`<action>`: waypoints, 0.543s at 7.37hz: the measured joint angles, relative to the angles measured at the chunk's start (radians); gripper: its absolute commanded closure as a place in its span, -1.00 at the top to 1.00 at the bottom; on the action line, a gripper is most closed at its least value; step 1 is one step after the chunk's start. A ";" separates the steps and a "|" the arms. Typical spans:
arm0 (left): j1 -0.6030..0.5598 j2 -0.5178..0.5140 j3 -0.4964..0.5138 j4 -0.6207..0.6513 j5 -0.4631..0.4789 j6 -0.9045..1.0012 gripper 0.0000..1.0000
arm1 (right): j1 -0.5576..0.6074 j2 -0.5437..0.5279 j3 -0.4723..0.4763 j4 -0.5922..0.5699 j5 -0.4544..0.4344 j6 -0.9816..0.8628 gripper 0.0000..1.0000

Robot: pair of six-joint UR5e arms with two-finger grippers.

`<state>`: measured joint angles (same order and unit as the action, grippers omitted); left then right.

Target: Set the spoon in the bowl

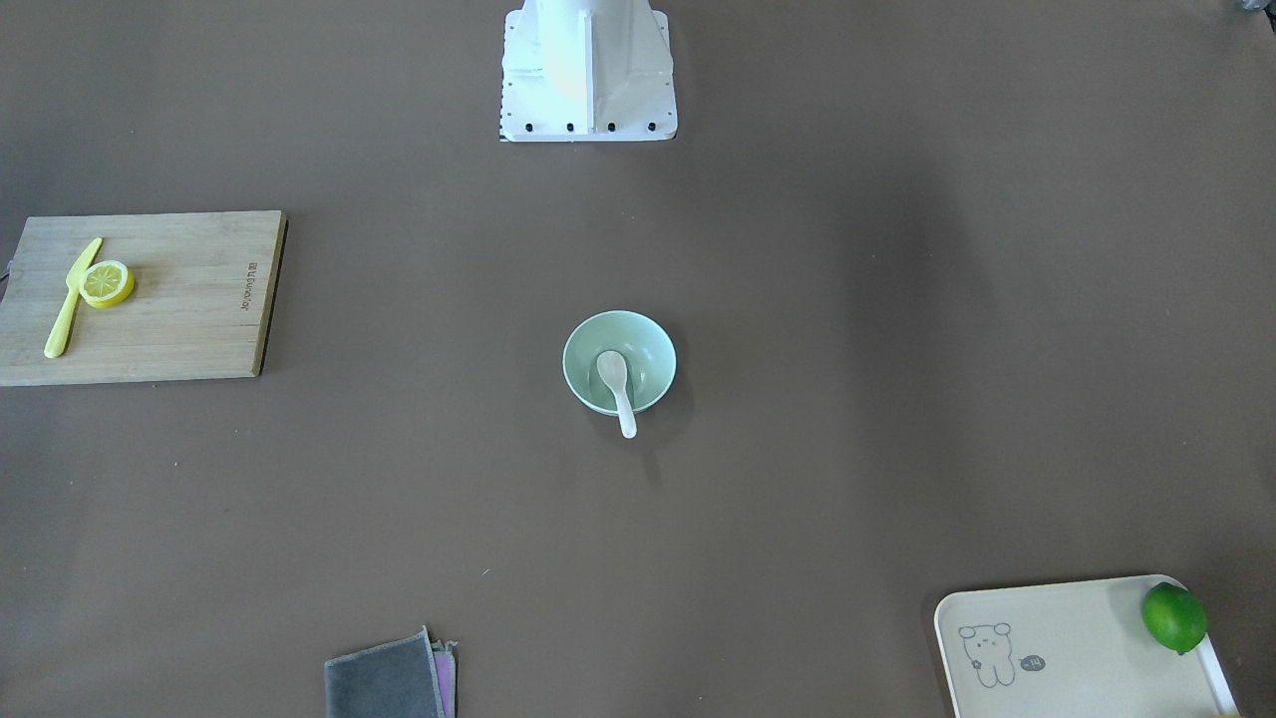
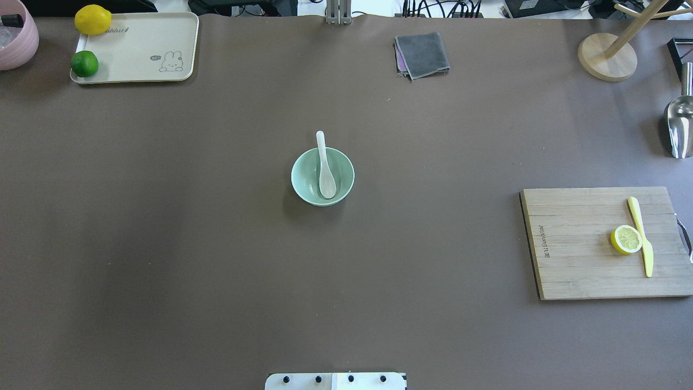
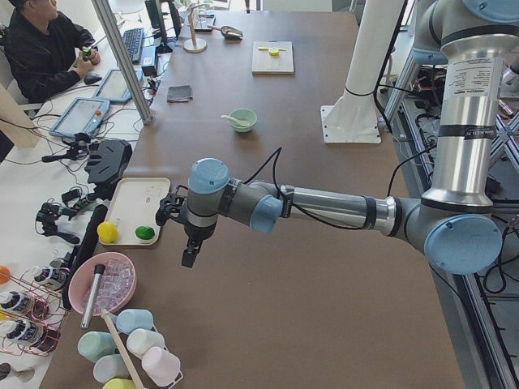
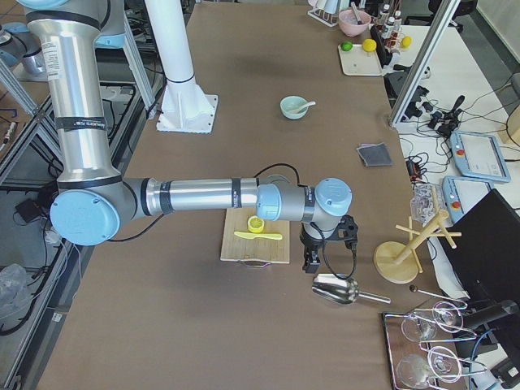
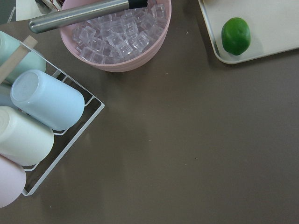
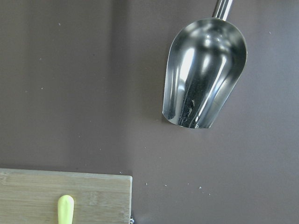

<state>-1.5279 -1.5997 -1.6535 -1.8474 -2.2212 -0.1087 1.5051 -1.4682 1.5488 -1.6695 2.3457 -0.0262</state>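
Note:
The pale mint-green bowl (image 2: pixel 303 176) stands at the middle of the table, also in the front view (image 1: pixel 653 344). The white spoon (image 2: pixel 325 173) lies in it, scoop down inside and handle leaning over the far rim; it also shows in the front view (image 1: pixel 615 379). My left gripper (image 3: pixel 188 258) hangs over the table's left end near the tray, far from the bowl. My right gripper (image 4: pixel 309 264) hangs over the right end beside a metal scoop. Both grippers show only in the side views, so I cannot tell whether they are open or shut.
A wooden cutting board (image 2: pixel 584 244) with a lemon slice (image 2: pixel 626 239) and a yellow knife (image 2: pixel 642 235) lies at the right. A metal scoop (image 6: pixel 205 70), a wooden stand (image 2: pixel 606 54), a grey cloth (image 2: pixel 422 54), a tray (image 2: pixel 135 49) with lemon and lime, and a pink ice bowl (image 5: pixel 117 37) line the edges.

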 measured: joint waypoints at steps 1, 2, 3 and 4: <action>0.000 0.001 -0.001 0.001 0.000 -0.001 0.96 | 0.001 0.000 0.000 0.000 0.001 0.000 1.00; -0.001 0.001 -0.002 0.002 0.000 -0.001 0.96 | 0.001 0.000 0.001 0.000 0.001 0.000 1.00; -0.002 0.003 -0.002 0.004 0.000 -0.002 0.96 | 0.001 0.000 0.003 -0.001 0.003 0.001 1.00; -0.002 0.007 -0.002 0.006 0.000 -0.002 0.96 | 0.001 0.000 0.005 -0.001 0.004 0.001 1.00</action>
